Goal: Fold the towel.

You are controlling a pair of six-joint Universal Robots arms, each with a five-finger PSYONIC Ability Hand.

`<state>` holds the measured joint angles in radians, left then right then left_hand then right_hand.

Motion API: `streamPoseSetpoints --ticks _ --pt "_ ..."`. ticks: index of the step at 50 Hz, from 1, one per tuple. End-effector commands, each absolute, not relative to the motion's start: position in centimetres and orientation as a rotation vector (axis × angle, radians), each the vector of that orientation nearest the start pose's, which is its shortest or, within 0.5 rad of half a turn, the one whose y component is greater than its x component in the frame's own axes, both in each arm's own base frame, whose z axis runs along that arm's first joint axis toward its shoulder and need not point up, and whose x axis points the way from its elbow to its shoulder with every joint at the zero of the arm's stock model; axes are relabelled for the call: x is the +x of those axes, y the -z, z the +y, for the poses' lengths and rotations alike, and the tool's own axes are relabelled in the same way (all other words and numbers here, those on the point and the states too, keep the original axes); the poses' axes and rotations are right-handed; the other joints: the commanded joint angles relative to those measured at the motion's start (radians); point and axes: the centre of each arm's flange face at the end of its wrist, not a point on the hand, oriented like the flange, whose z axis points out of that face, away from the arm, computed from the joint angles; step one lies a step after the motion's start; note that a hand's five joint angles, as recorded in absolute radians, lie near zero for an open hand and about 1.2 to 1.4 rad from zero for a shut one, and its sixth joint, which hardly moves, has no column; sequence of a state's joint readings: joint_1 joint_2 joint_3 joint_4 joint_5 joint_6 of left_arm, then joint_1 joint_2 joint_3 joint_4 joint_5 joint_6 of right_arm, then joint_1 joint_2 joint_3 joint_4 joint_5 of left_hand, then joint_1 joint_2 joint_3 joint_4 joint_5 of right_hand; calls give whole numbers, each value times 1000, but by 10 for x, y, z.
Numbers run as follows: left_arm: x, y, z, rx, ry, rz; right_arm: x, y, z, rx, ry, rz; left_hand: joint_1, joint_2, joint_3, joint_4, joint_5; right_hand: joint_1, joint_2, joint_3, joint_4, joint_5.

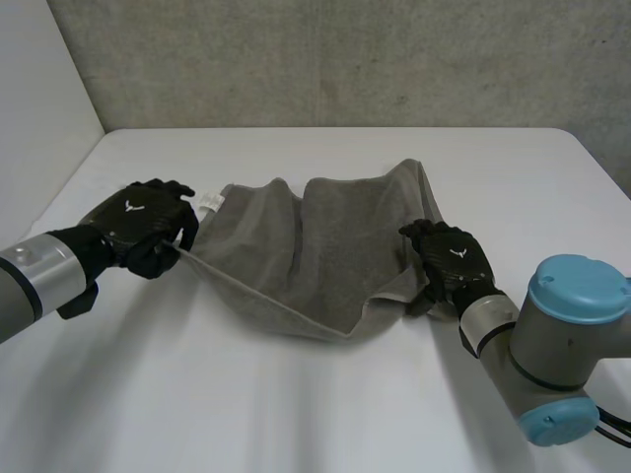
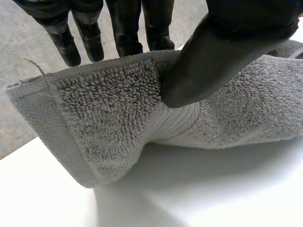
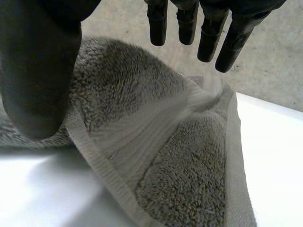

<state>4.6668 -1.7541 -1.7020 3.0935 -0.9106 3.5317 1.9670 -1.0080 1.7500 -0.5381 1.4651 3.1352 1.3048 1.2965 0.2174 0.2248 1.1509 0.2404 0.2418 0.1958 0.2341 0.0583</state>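
In the head view, we see the grey towel [image 1: 315, 246] sagging over the middle of the white table [image 1: 296, 414], with the left hand [image 1: 148, 225] at one near corner and the right hand [image 1: 452, 264] at the other. In the left wrist view, the thumb pinches that corner against straight fingers [image 2: 125, 28]. In the right wrist view, the thumb pins the cloth, but the fingers hang clear of it. We judge the left hand's hold, the only one, shallow, so pulling the hands apart could slip a corner free.

Evidently a robotics lab or test cell: plain white tabletop [image 1: 325, 414] backed by a bare, rough grey wall [image 1: 345, 59], white side panel [image 1: 39, 99], plus a robot's left arm [image 1: 30, 276] and right arm [image 1: 557, 340], the latter capped in light blue.
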Motion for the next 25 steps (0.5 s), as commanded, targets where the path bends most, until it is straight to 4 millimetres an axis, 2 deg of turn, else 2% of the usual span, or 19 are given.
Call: streamPoseSetpoints --ticks 1,15,25 --pt "-193 -225 -281 1137 2064 2577 262 -106 -291 -478 1784 2189 91 100 -43 -50 71 -56 -57 -21 -60 -48" --pt "-180 -239 -291 978 2164 2573 257 -105 -294 -460 1805 2187 91 100 -43 -50 71 -15 -16 -21 -60 -7" --pt "-175 -237 -293 949 2151 2584 243 -118 -298 -430 1837 2184 91 100 -43 -50 71 62 60 -21 -60 69"
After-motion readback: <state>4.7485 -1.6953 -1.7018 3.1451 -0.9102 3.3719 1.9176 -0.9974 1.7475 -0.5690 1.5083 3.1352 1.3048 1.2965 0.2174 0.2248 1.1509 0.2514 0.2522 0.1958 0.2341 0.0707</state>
